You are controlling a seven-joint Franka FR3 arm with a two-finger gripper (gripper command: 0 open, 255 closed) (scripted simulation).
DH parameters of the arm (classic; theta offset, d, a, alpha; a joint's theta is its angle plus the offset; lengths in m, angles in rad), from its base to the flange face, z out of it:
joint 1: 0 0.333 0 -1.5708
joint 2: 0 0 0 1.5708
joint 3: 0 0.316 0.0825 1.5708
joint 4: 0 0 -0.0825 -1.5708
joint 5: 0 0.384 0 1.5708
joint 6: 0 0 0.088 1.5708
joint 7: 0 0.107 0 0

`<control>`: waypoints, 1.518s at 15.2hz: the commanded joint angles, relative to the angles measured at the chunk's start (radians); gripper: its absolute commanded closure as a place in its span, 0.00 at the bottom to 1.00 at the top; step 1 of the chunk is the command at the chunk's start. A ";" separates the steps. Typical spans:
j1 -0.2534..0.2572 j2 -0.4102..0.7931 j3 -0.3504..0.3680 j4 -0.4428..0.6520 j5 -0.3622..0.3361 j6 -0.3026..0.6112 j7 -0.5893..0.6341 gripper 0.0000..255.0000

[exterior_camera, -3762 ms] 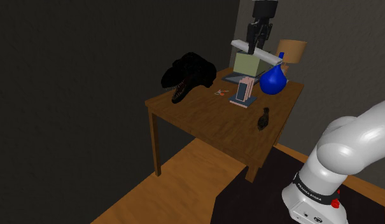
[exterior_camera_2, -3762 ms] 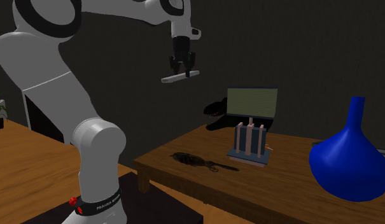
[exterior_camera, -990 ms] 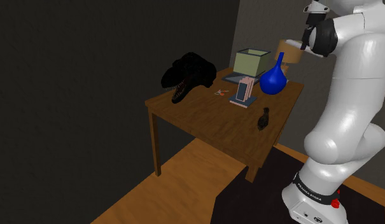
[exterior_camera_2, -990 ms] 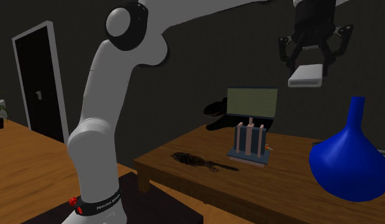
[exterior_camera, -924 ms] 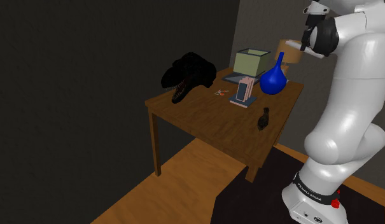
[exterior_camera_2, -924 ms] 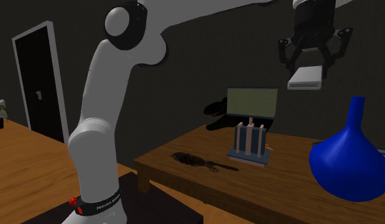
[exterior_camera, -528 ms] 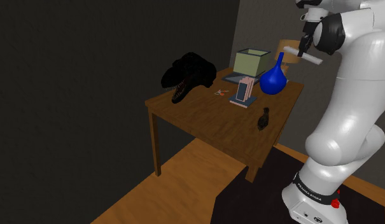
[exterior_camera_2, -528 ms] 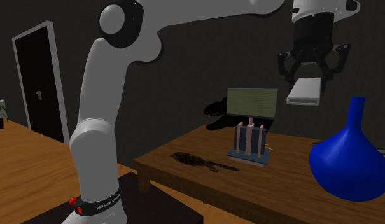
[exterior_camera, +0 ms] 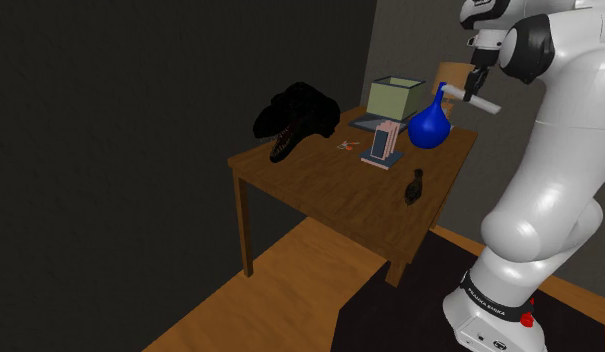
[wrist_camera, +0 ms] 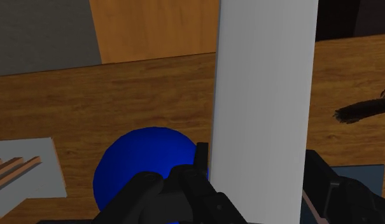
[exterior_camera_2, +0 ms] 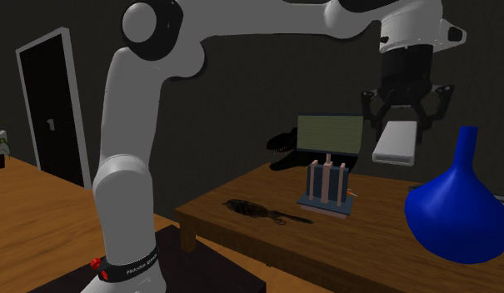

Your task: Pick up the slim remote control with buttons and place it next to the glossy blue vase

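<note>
The black two-finger end effector [exterior_camera_2: 406,108] hung above the brown wooden desk [exterior_camera_2: 366,245]. Its fingers were closed on the slim, plain pale-grey slab of a remote control [exterior_camera_2: 396,142], clasping it across its narrow width. The remote was held in the air, well clear of the desk. Its long axis lay roughly level and crosswise to the line between the fingers. In the shoulder view it stuck out on both sides of the end effector, and in the second exterior view one short end pointed towards the camera, perhaps tipped slightly down. Its face looked blank, and I could not make out any buttons. The glossy blue round-bellied vase with a narrow neck [wrist_camera: 146,162] stood on the desk below the end effector, off to one finger's side and apart from the remote.
</note>
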 commanded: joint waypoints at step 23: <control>0.026 -0.014 0.012 -0.337 -0.005 0.327 0.002 1.00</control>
